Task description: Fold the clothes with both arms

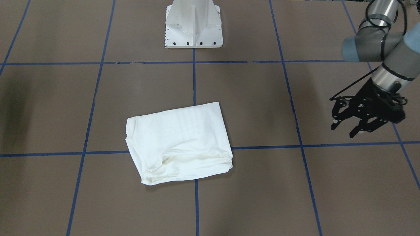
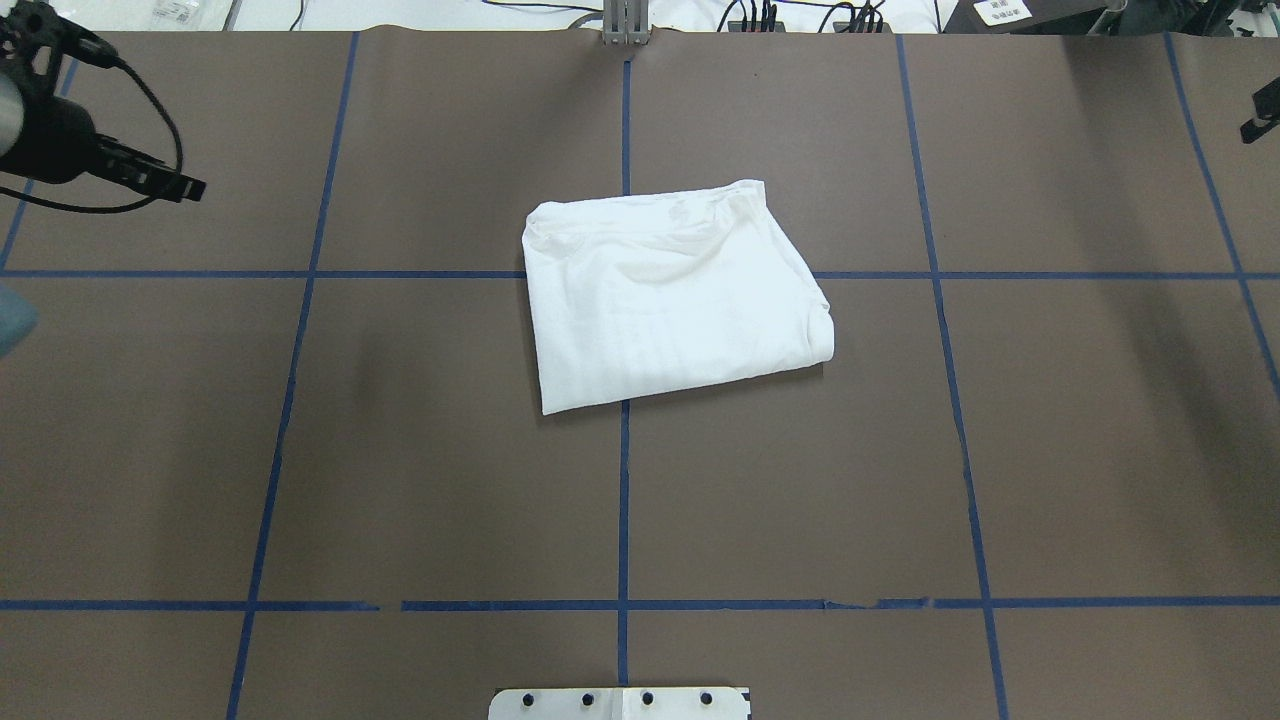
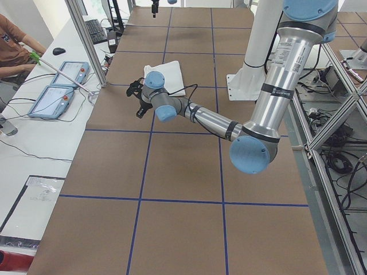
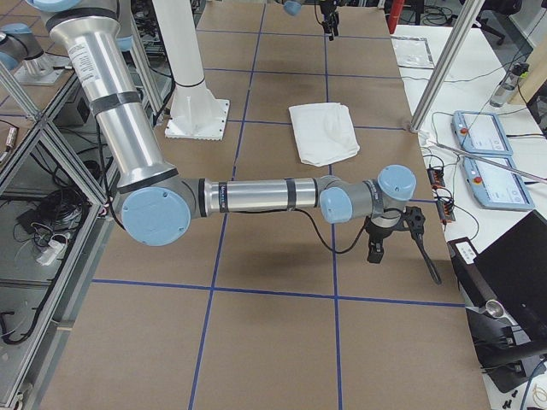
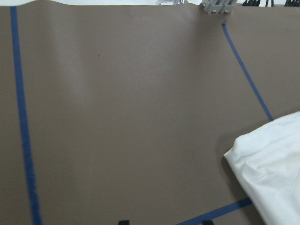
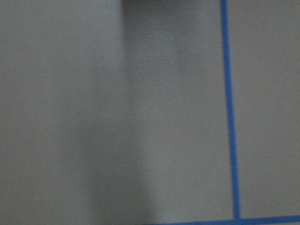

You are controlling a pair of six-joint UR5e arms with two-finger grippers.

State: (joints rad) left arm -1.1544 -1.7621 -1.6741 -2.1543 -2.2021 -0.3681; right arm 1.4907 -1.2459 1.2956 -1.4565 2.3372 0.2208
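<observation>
Exterior front-facing view: looks like a fold all but wrapped up!
Shows the left gripper [image 1: 344, 129] with jaws partly open, clamping nothing, hanging above the bare table [image 1: 262, 196] and well apart from the white T-shirt [image 1: 178, 141]. Catches the right gripper [image 4: 376, 248] properly only in the side view, out near the table's end and nowhere near the cloth; its jaws are spread open there. Finds the T-shirt lying mid-table across the crossing of the blue tape lines [image 1: 195, 82], no sleeve showing, doubled into a compact, slightly skewed rectangle with one puffy, bunched edge. Judging by that: main folds done, perhaps only a smoothing of the rumpled edge left. Spots no bin, box or basket in any view, so nothing to report inside one.
</observation>
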